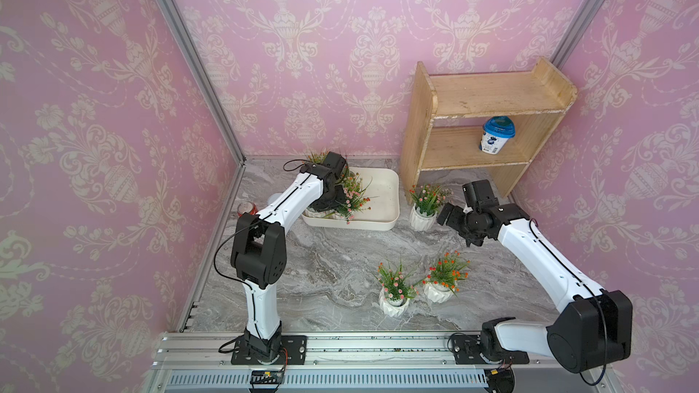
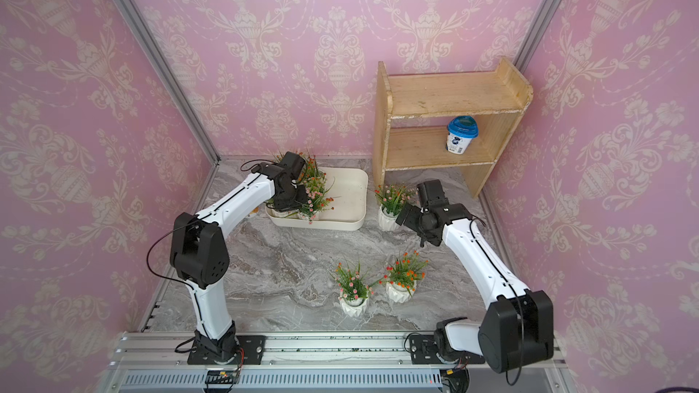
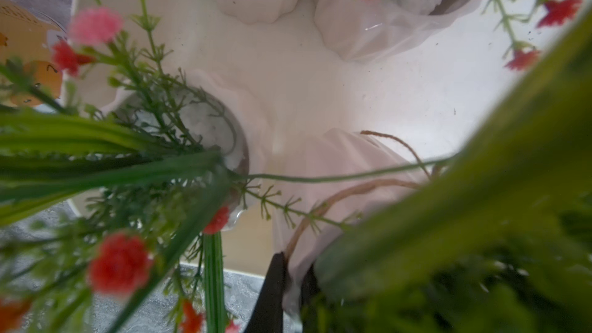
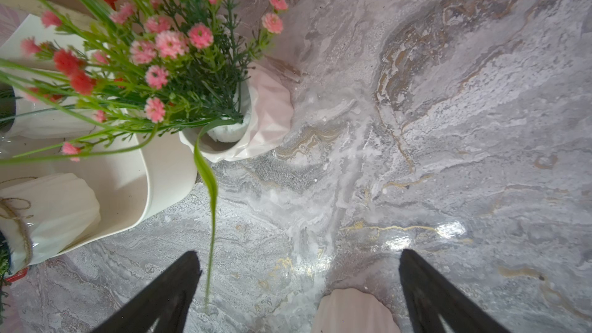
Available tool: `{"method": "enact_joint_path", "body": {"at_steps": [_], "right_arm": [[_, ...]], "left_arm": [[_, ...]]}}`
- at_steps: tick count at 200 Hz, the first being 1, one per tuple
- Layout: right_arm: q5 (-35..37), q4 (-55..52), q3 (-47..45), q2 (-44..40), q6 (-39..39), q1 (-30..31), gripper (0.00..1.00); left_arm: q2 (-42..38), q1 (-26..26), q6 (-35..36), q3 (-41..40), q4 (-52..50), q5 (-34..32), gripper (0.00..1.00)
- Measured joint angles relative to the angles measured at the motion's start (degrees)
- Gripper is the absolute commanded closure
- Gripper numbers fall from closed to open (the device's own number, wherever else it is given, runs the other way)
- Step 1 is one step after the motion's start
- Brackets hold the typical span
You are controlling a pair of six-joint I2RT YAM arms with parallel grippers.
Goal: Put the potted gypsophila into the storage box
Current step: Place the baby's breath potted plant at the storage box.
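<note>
While the left tool [image 3: 293, 270] pinches a pot [image 3: 346, 168] inside the crowded storage box [image 1: 382, 190], the right tool [image 4: 298, 253] stands spread.

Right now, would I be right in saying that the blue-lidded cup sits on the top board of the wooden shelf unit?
Not quite: the blue-lidded cup sits on the middle board of the wooden shelf unit, under the top board. Both top views show it.
</note>
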Motion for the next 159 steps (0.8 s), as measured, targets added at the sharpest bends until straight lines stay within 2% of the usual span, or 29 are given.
{"method": "enact_joint_path", "body": {"at_steps": [121, 159], "right_arm": [[0.0, 0.0, -1.5, 0.0, 0.0, -0.1, 0.0], [0.0, 0.0, -1.6, 0.0, 0.0, -0.1, 0.0]], "left_arm": [[2.3, 0.0, 0.0, -2.1, 3.2, 0.0, 1.0], [2.8, 0.0, 0.0, -2.2, 3.6, 0.0, 0.95]]}}
